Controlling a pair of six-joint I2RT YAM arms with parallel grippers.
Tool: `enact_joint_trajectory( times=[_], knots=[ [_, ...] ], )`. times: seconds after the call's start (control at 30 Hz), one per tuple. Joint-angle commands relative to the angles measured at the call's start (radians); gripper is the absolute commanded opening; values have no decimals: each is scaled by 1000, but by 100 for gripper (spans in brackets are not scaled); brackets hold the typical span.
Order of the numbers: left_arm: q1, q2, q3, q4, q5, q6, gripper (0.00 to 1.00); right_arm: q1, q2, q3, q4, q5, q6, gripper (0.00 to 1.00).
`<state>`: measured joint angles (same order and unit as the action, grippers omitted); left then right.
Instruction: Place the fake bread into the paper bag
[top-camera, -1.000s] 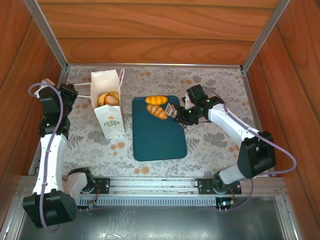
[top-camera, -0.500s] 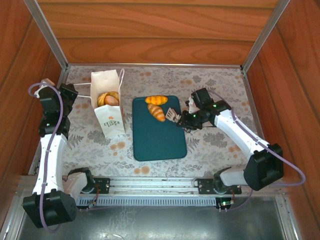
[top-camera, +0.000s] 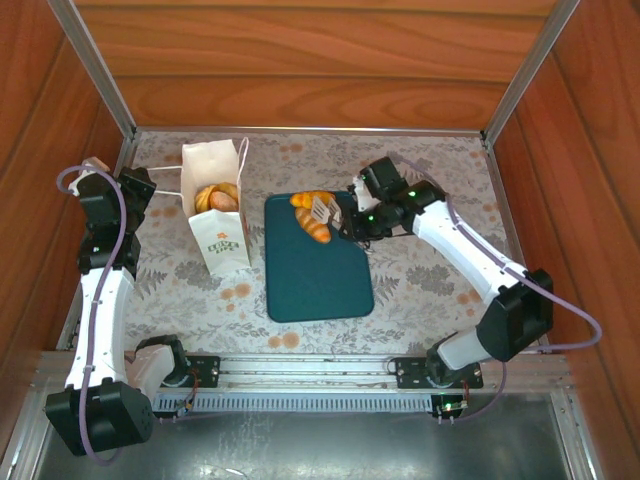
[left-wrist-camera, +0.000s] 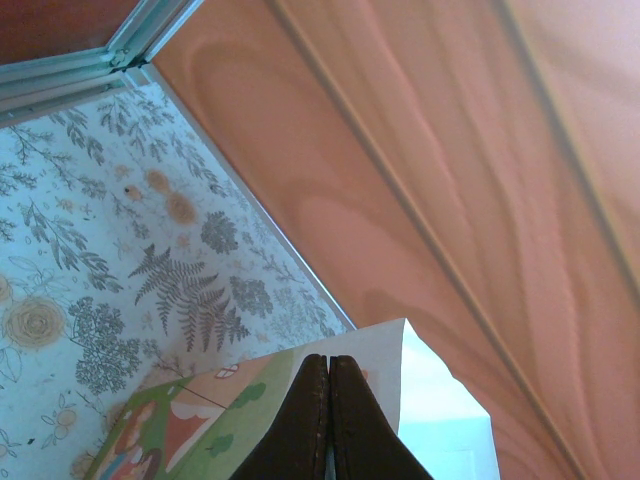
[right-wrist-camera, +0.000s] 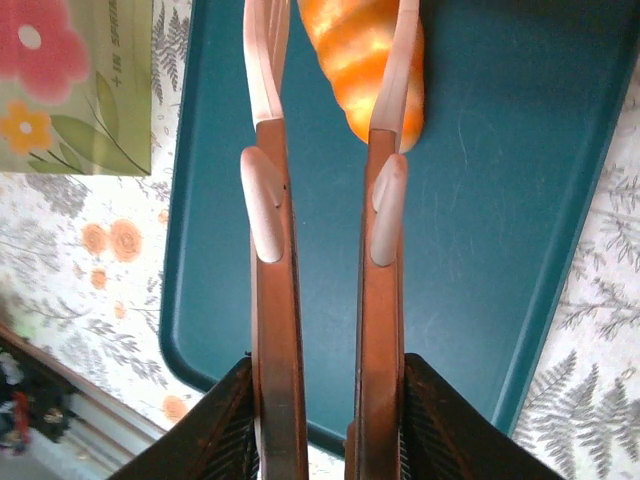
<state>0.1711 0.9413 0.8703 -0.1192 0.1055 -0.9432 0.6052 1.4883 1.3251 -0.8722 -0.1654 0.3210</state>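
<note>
The white paper bag (top-camera: 216, 236) stands left of the teal tray (top-camera: 320, 280), with fake bread (top-camera: 218, 197) showing in its open top. My left gripper (top-camera: 176, 191) is shut beside the bag; in the left wrist view the fingers (left-wrist-camera: 329, 362) are in front of the bag. Two striped fake bread loaves (top-camera: 312, 224) lie at the tray's far end. My right gripper (top-camera: 352, 222) holds wooden tongs (right-wrist-camera: 270, 300). The tongs' pale tips stand apart on either side of one loaf (right-wrist-camera: 360, 60).
The floral-print table (top-camera: 430, 280) is walled by wooden panels and metal rails on all sides but the near one. The bag's printed front (right-wrist-camera: 80, 90) stands just left of the tray (right-wrist-camera: 480, 200). Bare tray surface lies nearer me than the loaves.
My right arm pulled back a little, then raised the tongs and moved them slightly left and farther, over the loaves on the tray. The tongs' arms spread wider. The left arm has not moved.
</note>
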Motion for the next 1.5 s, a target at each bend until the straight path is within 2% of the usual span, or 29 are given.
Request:
enact_joint_trajectory(
  times=[0.0, 0.2, 0.9, 1.17, 1.47],
  knots=[
    [6, -4, 13, 13, -3, -8, 0, 38, 41, 51, -41, 106, -100, 40],
    [6, -4, 13, 13, -4, -11, 0, 61, 82, 65, -32, 159, -134, 47],
    [6, -1, 14, 18, -5, -9, 0, 87, 205, 45, 13, 132, -149, 46],
    [7, -2, 13, 15, -6, -9, 0, 89, 219, 38, 13, 123, -153, 41],
    [7, -1, 14, 18, -6, -9, 0, 100, 146, 29, -9, 84, -156, 32]
  ],
)
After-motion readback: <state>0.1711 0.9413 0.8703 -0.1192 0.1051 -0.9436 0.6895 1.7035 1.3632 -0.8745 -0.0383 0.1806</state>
